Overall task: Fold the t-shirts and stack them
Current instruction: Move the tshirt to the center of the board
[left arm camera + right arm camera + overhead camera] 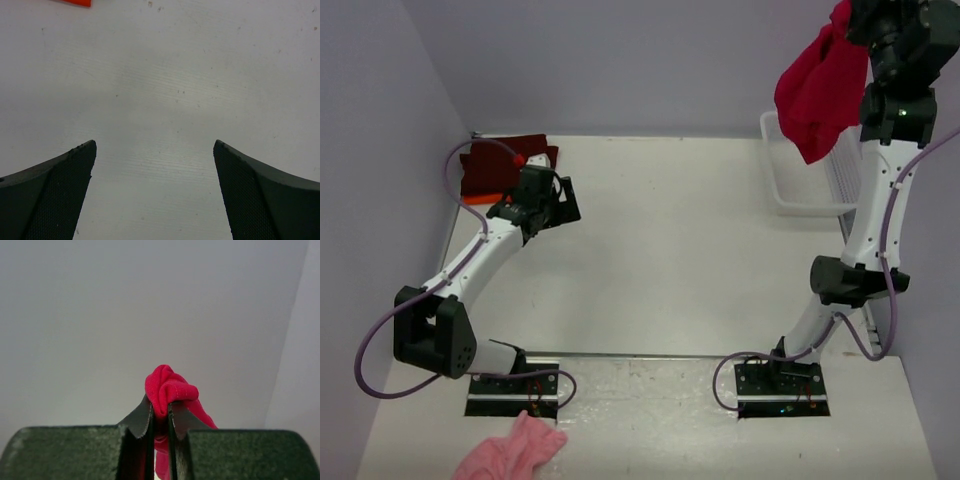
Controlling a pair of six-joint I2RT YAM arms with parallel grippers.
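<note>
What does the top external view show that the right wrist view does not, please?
Only the top external view shows the red t-shirt hanging loose at the table's far right by the white basket. It also shows the maroon t-shirt lying on the orange t-shirt at the far left corner, and the pink cloth at the near edge. Only the right wrist view shows the jaws closed on a bunched fold of fabric. Both show the right gripper holding the red t-shirt.
</note>
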